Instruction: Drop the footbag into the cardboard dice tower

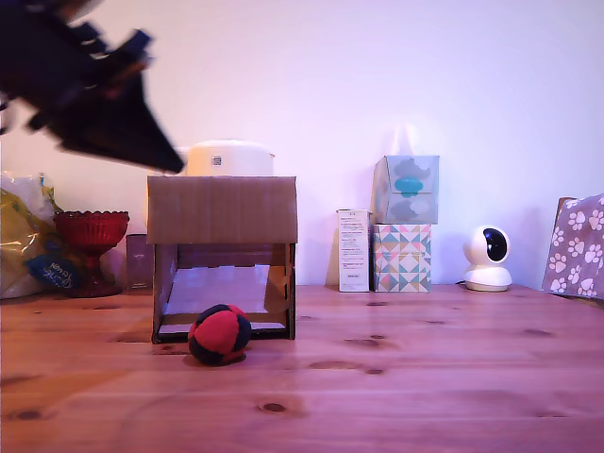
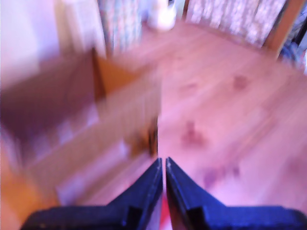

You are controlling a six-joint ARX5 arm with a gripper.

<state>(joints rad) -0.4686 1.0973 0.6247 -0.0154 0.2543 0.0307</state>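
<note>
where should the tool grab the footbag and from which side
Probably from above, fingers closing across the footbag's round middle. It sits on the table right against the cardboard dice tower's open front, so the back is blocked while its top and sides are clear.

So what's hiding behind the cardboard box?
Behind the cardboard dice tower, a white rounded appliance pokes up above its top edge. Only its upper part shows; the tower covers the rest, so I can't tell exactly what it is.

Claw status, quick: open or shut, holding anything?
Claw: shut, fingers nearly touching, nothing between them. The footbag lies on the table in front of the cardboard dice tower.
</note>
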